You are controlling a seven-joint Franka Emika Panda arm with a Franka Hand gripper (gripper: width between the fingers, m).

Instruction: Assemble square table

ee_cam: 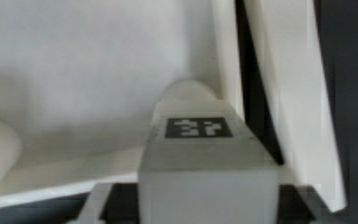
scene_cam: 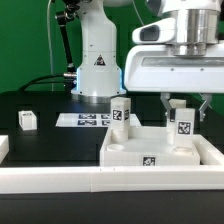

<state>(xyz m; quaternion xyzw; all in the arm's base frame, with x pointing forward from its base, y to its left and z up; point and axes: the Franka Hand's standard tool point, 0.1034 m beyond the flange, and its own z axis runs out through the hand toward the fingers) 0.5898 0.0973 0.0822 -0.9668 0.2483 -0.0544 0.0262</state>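
The square table [scene_cam: 140, 158] lies as an upturned white slab with a raised rim on the black surface [scene_cam: 40, 105]. It is near the front of the exterior view, just behind the long border rail [scene_cam: 110, 185].

The fingers [scene_cam: 167, 101] hang over the slab's 4 o'clock corner. They are closed to the width of the held leg [scene_cam: 183, 125] and press its two sides near the top. In the wrist view this leg [ee_cam: 201, 160] fills the gap between them, its tag facing the camera and the slab's white floor behind it.

The leg's long axis is upright, in line with the wrist above it, so it lies straight down from the fingers rather than off to a side. Its foot reaches the slab's floor close to the rim. Whether it is seated in a socket there cannot be told.

- **Second leg:** the second leg [scene_cam: 121, 113] stands upright at the slab's 11 o'clock corner, well apart from the held one.
- **Third leg:** the third leg [scene_cam: 27, 120] sits loose on the surface at 9 o'clock, well clear of the slab.
- **Fourth leg:** the fourth leg stands just behind the held one.

The marker board [scene_cam: 88, 119] lies flat behind the slab at 11 o'clock.

As I judge it, the step in hand is fixing this leg at its corner. The next move turns on keeping the vertical axis true over the mounting point, since a tilt toward the rim could jam it.
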